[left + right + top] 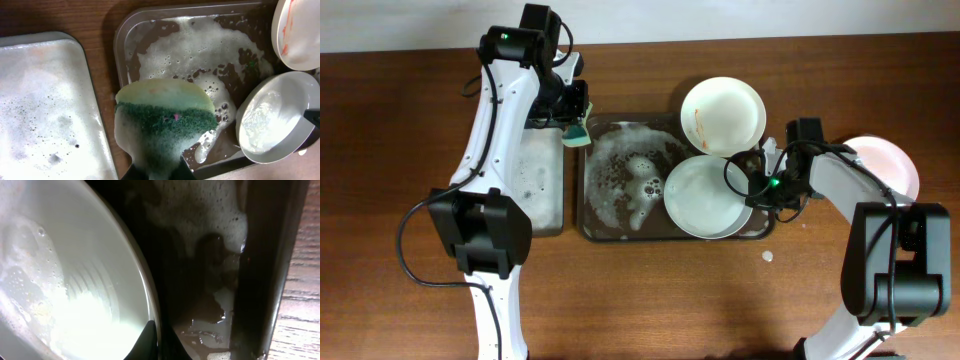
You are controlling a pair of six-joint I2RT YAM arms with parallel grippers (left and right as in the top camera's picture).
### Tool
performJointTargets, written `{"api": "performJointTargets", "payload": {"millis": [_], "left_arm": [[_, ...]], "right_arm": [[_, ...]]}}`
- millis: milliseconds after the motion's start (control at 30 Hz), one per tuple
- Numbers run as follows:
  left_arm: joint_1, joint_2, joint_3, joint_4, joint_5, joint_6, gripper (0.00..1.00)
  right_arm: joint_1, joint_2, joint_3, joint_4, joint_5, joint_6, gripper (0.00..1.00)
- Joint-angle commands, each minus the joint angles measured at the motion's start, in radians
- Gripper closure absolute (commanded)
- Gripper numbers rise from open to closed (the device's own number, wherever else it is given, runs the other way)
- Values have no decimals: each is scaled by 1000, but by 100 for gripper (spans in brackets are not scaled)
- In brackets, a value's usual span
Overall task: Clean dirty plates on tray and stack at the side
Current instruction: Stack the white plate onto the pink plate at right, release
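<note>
The dark tray (pixel 600 232) holds white foam and a wet white plate (pixel 705 195) at its right end. A second plate (pixel 722 115) with orange smears leans over the tray's far right corner. A third plate (pixel 892 165) lies on the table at the far right. My right gripper (pixel 757 188) is shut on the wet plate's right rim (pixel 150 300), one finger inside and one outside. My left gripper (pixel 577 122) is shut on a green and yellow sponge (pixel 165 117) and holds it over the tray's far left corner (pixel 125 45).
A narrower pale tray (pixel 542 185) with dark specks lies left of the big tray; it also shows in the left wrist view (pixel 45 105). A small white scrap (pixel 767 256) lies on the wood in front of the tray's right end.
</note>
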Motion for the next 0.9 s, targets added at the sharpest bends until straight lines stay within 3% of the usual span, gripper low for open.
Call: {"api": "performJointTargets", "payload": {"millis": [0,200,333,467,700,867], "left_arm": [[-1,-8,5,2,7,20,94],[-1,-8,5,2,7,20,94],[-1,-8,5,2,7,20,94],[-1,-8,5,2,7,20,94],[-1,-8,5,3,7,20,94],[-1,-8,5,3,7,20,94]], "right_arm": [[-2,-21,-6,-35,-6,-15,96],[19,-159,27,-89,37,-14,96],[104,-312,58,-127,196,14,96],[232,-415,59,-127,515,155,96],[465,-424,59,-126,1091,387,96],[629,-423,59,-105,1394,421,96]]}}
